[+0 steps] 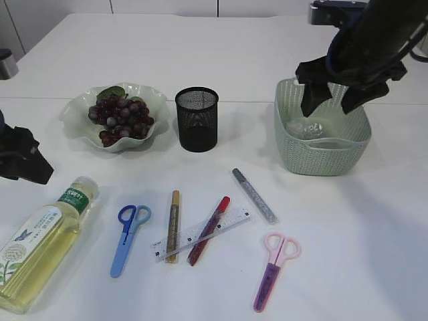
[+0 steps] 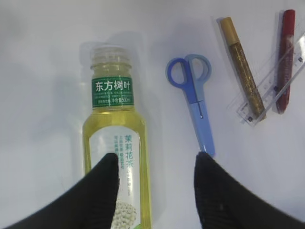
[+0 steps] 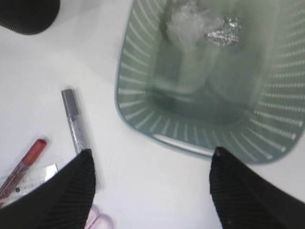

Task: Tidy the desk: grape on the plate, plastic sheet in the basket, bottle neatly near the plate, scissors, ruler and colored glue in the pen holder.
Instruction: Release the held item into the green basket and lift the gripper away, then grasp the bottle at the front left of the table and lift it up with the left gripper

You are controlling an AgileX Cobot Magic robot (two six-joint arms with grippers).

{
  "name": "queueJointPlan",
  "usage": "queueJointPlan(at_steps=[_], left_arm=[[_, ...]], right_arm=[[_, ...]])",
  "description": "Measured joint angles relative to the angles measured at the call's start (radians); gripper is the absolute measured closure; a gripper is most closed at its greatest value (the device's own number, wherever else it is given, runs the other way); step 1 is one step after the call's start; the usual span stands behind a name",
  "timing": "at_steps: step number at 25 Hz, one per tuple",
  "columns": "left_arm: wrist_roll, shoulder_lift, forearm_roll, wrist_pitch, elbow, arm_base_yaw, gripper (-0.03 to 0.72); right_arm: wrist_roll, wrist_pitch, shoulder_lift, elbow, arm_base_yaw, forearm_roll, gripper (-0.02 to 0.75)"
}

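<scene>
1. My right gripper [image 1: 334, 100] hung with jaws spread, empty, over the woven green basket [image 1: 294, 150]; the crumpled clear sheet [image 3: 200, 26] lay inside.
2. My left gripper [image 2: 155, 167] stood half open, clasping nothing, over the smooth plastic bottle [image 2: 114, 138]; grapes [image 1: 120, 115] sat on the wavy plate [image 1: 77, 114].

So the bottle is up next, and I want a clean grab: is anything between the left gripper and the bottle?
Nothing visible. The left gripper hangs open right over the bottle; the blue scissors lie beside it, apart.
</scene>
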Motion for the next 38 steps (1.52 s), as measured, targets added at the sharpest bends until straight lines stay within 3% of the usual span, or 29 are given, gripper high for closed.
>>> queueJointPlan(at_steps=[11,18,22,27,31,38], left_arm=[[0.000,0.002,0.049,0.044,0.000,0.000,0.287],[-0.028,0.051,0.162,0.076,0.000,0.000,0.141],[-0.046,0.087,0.171,0.103,0.000,-0.009,0.129],[-0.097,0.116,0.224,0.117,0.000,-0.087,0.129],[-0.190,0.126,0.310,0.093,0.000,-0.110,0.129],[-0.209,0.193,0.325,0.076,0.000,-0.110,0.102]], right_arm=[[0.011,0.196,-0.223,-0.004,0.000,-0.009,0.160],[0.011,0.222,-0.286,0.083,0.000,-0.009,0.160],[-0.008,0.224,-0.315,0.212,0.000,-0.007,0.160],[-0.017,0.197,-0.356,0.338,0.000,-0.006,0.160],[-0.026,0.185,-0.362,0.360,0.000,-0.006,0.160],[-0.033,0.170,-0.365,0.360,0.000,-0.005,0.160]])
